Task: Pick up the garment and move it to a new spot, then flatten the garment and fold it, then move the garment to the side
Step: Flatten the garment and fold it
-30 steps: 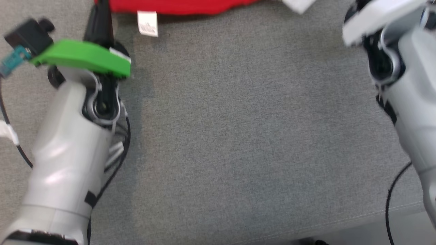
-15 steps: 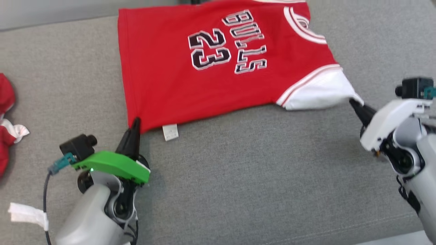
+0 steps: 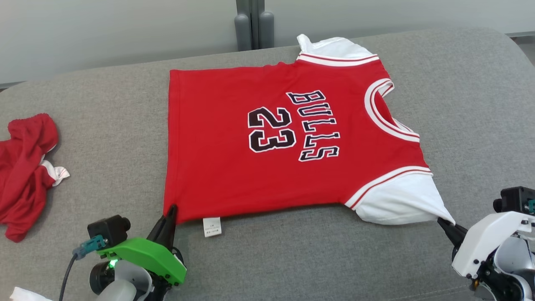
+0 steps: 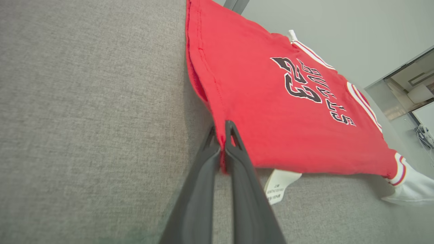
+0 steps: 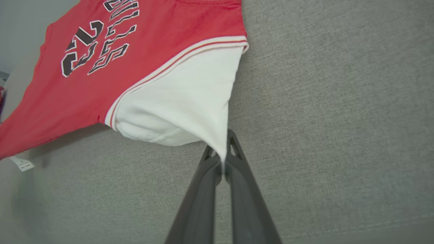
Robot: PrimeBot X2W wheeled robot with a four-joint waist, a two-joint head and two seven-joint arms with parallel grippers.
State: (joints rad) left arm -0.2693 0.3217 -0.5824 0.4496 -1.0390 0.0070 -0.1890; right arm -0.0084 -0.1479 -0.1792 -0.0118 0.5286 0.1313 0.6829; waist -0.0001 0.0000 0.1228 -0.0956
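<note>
— Where do we have the jersey [image 3: 267,142]?
— Spread face up across the middle of the grey cushion [image 3: 459,92], collar toward 3 o'clock, hem toward 9 o'clock
— And our left gripper [image 3: 170,212]?
— At 7 o'clock in the head view, fingers pressed together on the hem's near corner, just beside the white care label [image 3: 212,226]
— Our right gripper [image 3: 444,222]?
— At 4 o'clock, pinched closed on the tip of the white sleeve [image 3: 397,205], which is drawn to a point
— Anything else?
— A crumpled red cloth [image 3: 25,167] at 9 o'clock, well apart from the jersey
</note>
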